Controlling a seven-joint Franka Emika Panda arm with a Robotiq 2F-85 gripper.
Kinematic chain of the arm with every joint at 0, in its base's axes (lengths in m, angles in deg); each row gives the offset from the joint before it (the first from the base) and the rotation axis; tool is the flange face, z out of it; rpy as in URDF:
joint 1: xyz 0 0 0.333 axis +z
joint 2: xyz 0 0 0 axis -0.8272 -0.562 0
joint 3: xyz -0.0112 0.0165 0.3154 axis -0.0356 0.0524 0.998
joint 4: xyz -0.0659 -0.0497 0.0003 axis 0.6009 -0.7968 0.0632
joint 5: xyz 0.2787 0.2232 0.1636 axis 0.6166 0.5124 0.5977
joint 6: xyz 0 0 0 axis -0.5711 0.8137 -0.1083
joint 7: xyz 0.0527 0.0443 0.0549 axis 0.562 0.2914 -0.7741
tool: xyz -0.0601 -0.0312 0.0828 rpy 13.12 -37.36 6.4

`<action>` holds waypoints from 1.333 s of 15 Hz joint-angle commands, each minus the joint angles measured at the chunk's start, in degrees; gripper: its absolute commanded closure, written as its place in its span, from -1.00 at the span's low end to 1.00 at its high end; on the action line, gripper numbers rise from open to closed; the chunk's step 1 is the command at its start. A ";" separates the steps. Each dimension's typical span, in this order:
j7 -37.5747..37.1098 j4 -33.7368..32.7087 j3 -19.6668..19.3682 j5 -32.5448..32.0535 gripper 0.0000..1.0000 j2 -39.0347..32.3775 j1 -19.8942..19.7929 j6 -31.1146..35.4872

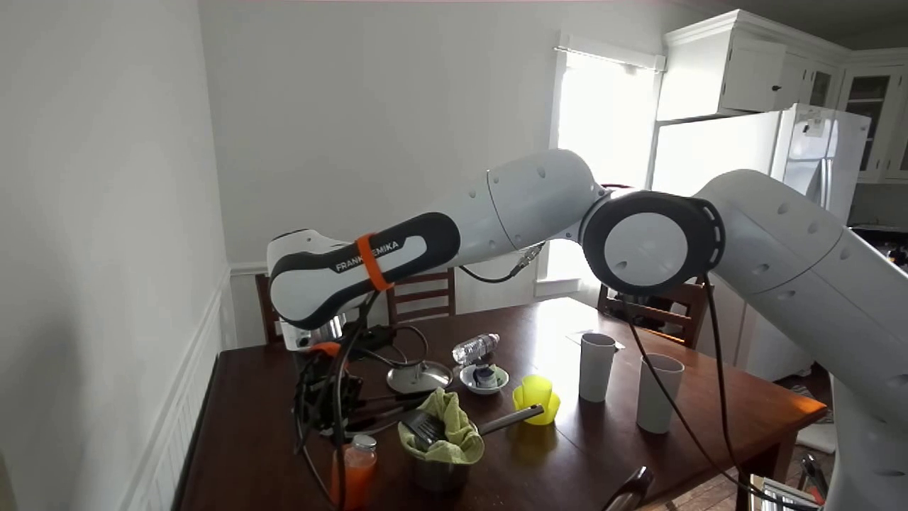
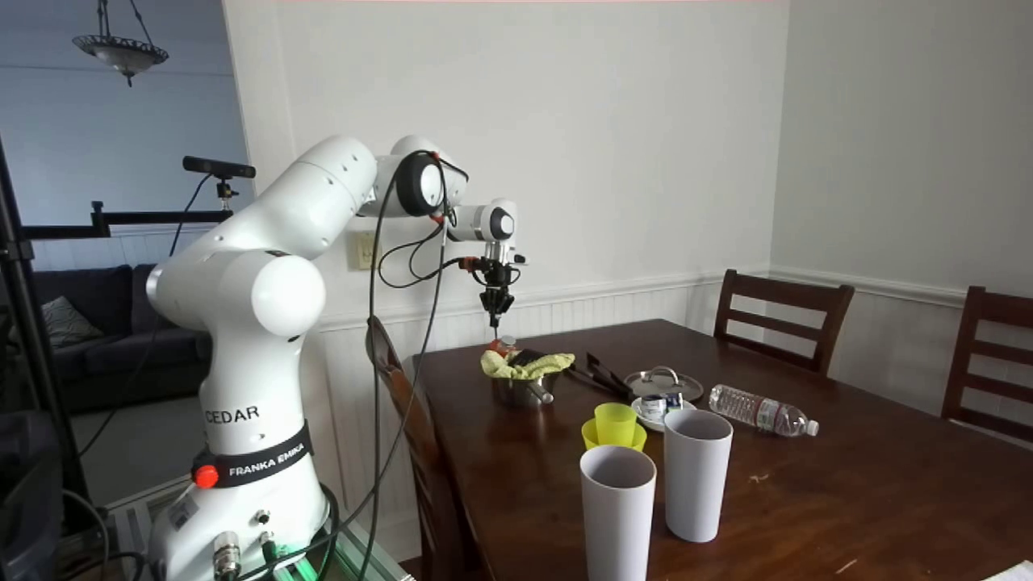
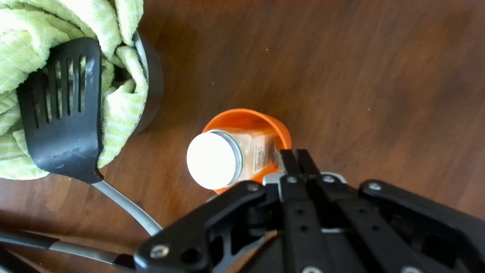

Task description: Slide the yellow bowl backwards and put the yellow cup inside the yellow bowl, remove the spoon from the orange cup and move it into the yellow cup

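Wrist view: black metal two-finger gripper point(image 3: 296, 153), fingers together, tips over the rim of a small, round, smooth-walled orange cup point(image 3: 245, 118); contact with the rim cannot be told. In an exterior view a thin dark line point(image 2: 495, 329) runs down from the gripper toward the cup: fingertips or spoon, cannot tell, so whether anything is clamped is undetermined.

Clear jar point(image 3: 252, 148) with a pale round lid point(image 3: 210, 160) stands in the orange cup; its white label point(image 3: 260, 151) carries fine print, too small to read. Just beside: metal saucepan point(image 3: 153, 89) holding a pale green striped cloth point(image 3: 123, 125); on the cloth, black slotted spatula point(image 3: 66, 140) with grey handle, marking near the neck illegible. White robot arm point(image 1: 511, 206) above: FRANKA EMIKA, partly under an orange strap point(image 1: 374, 262).

Farther: round metal pan lid point(image 1: 429, 383) with loop handle; small white dish point(image 1: 489, 391) holding a blue-and-white item point(image 1: 485, 378), print unreadable. Small bright yellow cup point(image 2: 615, 425) upright inside the wider yellow bowl point(image 2: 638, 438); both well apart from the gripper, saucepan between. Clear plastic bottle point(image 2: 738, 406) on its side, label unreadable. Two tall white-grey cups point(image 2: 698, 476) upright, beyond the yellow bowl. Cups, saucepan and bottle are on a dark brown wooden table point(image 2: 807, 492); slatted dark wooden chairs point(image 2: 783, 291) at its edge. White robot base point(image 2: 250, 436): CEDAR; its black band point(image 2: 266, 460): FRANKA EMIKA, with a round red button point(image 2: 206, 476).
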 commanded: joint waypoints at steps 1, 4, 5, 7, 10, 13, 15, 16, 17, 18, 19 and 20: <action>0.04 -5.60 -0.69 -1.64 0.98 -3.00 1.02 -3.72; 0.03 -7.80 -0.89 -2.20 0.98 -3.80 1.39 -5.05; 0.02 -8.50 -0.85 -2.30 0.98 -3.95 1.54 -5.51; -0.05 -9.64 -0.94 -2.72 0.98 -3.98 1.95 -6.86; 0.06 -10.84 -0.88 -3.05 0.98 -3.97 2.28 -8.13; 0.08 -11.98 -0.92 -3.60 0.98 -4.00 2.59 -9.24; -0.02 -12.29 -1.03 -4.03 0.98 -3.55 2.84 -9.79; -0.10 -12.43 -1.11 -4.20 0.98 -3.23 2.99 -10.09; -0.16 -12.63 -1.25 -4.49 0.98 -3.05 3.13 -10.22; -0.12 -12.99 -1.26 -4.72 0.98 -2.95 3.23 -10.36; -0.10 -13.35 -1.28 -4.96 0.98 -2.84 3.34 -10.50; -0.15 -13.73 -1.40 -5.23 0.98 -2.79 3.50 -10.62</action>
